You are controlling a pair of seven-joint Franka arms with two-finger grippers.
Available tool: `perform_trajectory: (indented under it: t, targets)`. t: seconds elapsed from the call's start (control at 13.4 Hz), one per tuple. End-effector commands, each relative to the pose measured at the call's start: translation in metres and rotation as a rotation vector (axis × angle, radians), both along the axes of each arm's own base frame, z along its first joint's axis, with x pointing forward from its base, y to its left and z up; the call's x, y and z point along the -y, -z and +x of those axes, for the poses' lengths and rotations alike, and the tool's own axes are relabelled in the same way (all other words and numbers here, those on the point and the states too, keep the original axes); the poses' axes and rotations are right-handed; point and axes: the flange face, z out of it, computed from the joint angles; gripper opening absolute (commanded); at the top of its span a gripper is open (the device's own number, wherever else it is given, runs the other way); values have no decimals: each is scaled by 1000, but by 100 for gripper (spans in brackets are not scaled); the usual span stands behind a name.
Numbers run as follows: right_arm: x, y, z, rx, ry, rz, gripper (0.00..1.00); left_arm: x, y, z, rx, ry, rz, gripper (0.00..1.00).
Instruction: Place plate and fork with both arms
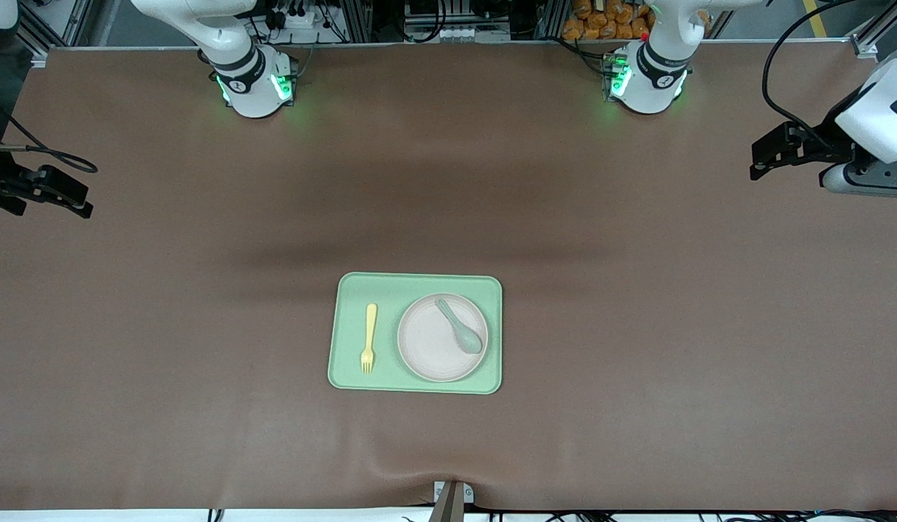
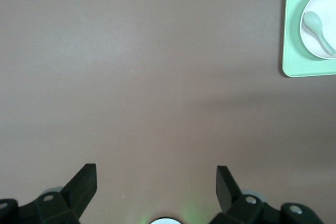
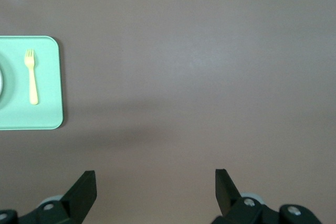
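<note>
The off-white plate (image 1: 430, 348) lies on a light-green tray (image 1: 419, 283) nearer the front camera, with a grey-green spoon (image 1: 463, 330) on it. The pale yellow fork (image 1: 369, 338) lies on the tray beside the plate, toward the right arm's end. My left gripper (image 1: 763, 163) is open and empty, high over the bare table at the left arm's end. My right gripper (image 1: 71, 199) is open and empty over the right arm's end. The left wrist view shows the left gripper (image 2: 156, 174), the plate (image 2: 325, 3) and the spoon (image 2: 317, 27). The right wrist view shows the right gripper (image 3: 156, 177) and the fork (image 3: 31, 77).
The table is covered with a brown cloth (image 1: 637, 326). The two arm bases (image 1: 256, 87) (image 1: 647, 80) stand at the edge farthest from the front camera. The tray also shows in the left wrist view (image 2: 294, 51) and the right wrist view (image 3: 47, 93).
</note>
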Motion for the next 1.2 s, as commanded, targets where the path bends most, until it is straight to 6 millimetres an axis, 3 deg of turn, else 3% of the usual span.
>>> perform_trajectory:
  t: [0.0, 1.12]
  targets:
    - [2, -5, 0, 8, -3, 18, 100, -2, -2, -3, 11, 18, 19, 100]
    - [2, -3, 0, 4, -3, 18, 100, -5, 6, -2, 1, -29, 21, 100]
